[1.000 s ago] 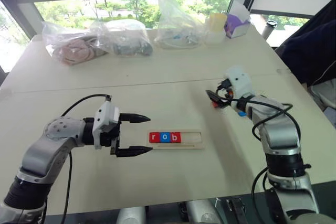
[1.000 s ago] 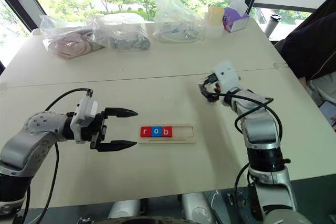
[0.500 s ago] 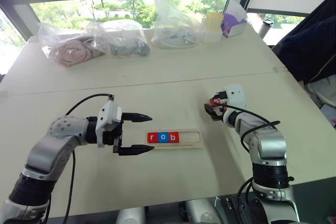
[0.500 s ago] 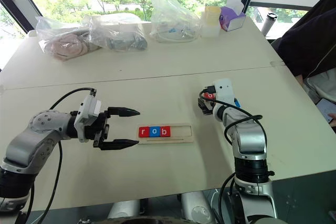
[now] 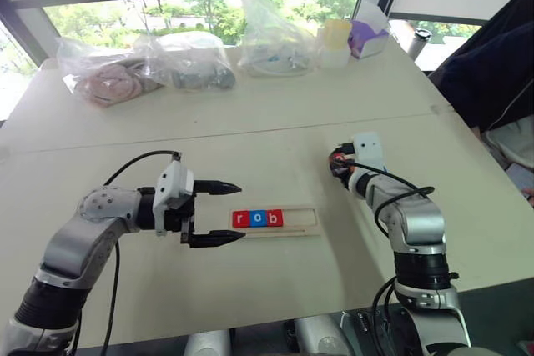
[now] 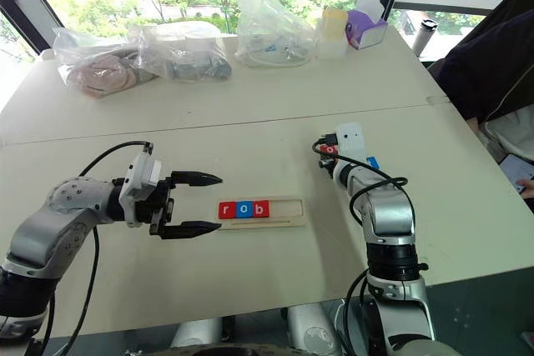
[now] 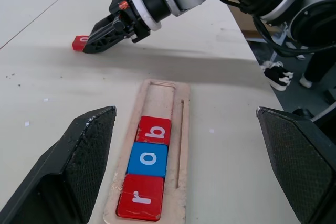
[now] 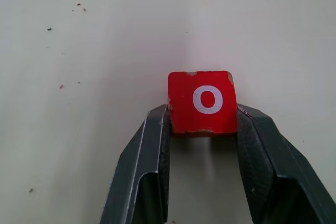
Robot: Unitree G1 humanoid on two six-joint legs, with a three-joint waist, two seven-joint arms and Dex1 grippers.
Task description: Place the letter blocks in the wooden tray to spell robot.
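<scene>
Right gripper point(image 8: 202, 124) pinches a red o block point(image 8: 202, 102) flat on the table point(image 6: 250, 135), well right of the tray point(image 6: 284, 211). Left gripper point(image 6: 197, 203) hangs open just left of it. Tray holds r point(image 7: 139, 197), o point(image 7: 147, 159), b point(image 7: 154, 130).

Wooden tray point(image 5: 302, 221) holding my red r, blue o, red b point(image 7: 154, 129), red o block point(image 8: 202, 102) clamped flat on the table in my right gripper point(image 8: 202, 129), blue block point(image 6: 372, 162) beside it

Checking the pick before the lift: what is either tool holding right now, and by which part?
The right tool grips the red o block by its two opposite side edges. The left tool holds nothing.
</scene>
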